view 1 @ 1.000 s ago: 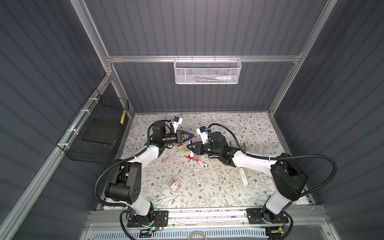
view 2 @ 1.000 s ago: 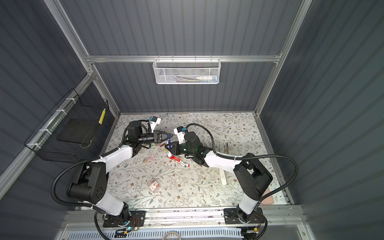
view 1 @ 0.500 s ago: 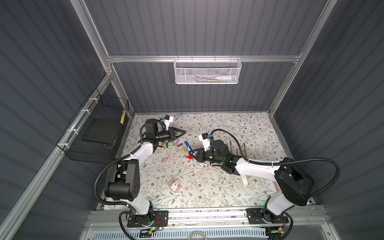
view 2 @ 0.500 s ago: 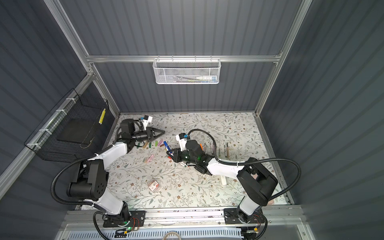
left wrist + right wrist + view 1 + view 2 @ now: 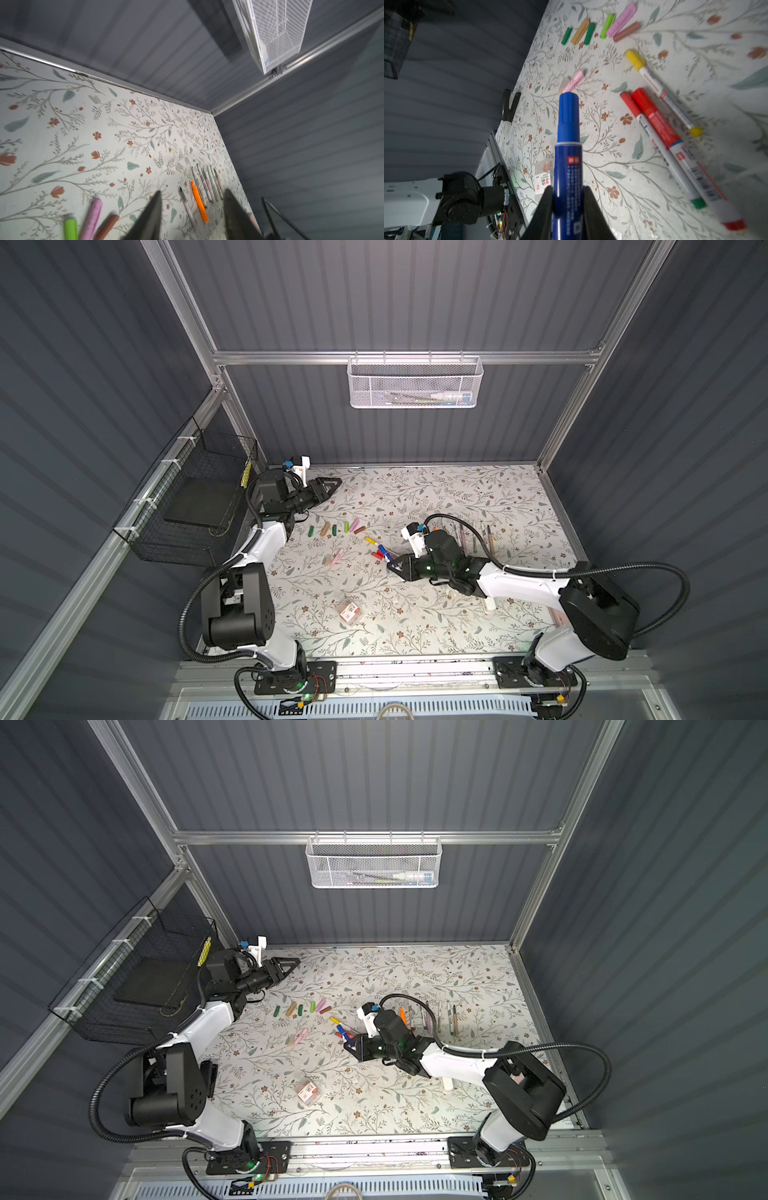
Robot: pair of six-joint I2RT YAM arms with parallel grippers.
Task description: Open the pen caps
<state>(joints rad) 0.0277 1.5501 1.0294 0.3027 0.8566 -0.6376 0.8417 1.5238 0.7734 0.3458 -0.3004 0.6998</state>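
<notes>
The left gripper (image 5: 329,485) hangs over the bench's far left corner, its jaws standing apart with nothing between them. The right gripper (image 5: 568,189) sits low near the middle of the bench, clamped tight on the barrel of a blue marker (image 5: 568,166), whose blue cap (image 5: 569,116) is on.

The floral bench (image 5: 415,635) carries the rest. A black wire basket (image 5: 199,506) hangs on the left wall and a white mesh basket (image 5: 415,383) on the back wall.

Just beside the right gripper lie three capped markers: one with a yellow cap (image 5: 635,59) and two with red caps (image 5: 629,99). Toward the right edge lies a row of slim pens (image 5: 473,535) with bare tips, an orange pen (image 5: 199,204) among them. A small packet (image 5: 350,611) lies nearer the front edge.

The loose caps (image 5: 336,527) lie left of the middle, six side by side: green, tan, green, lime, pink, brown. A pink cap (image 5: 574,82) lies apart, nearer the front, a paler one touching it.
</notes>
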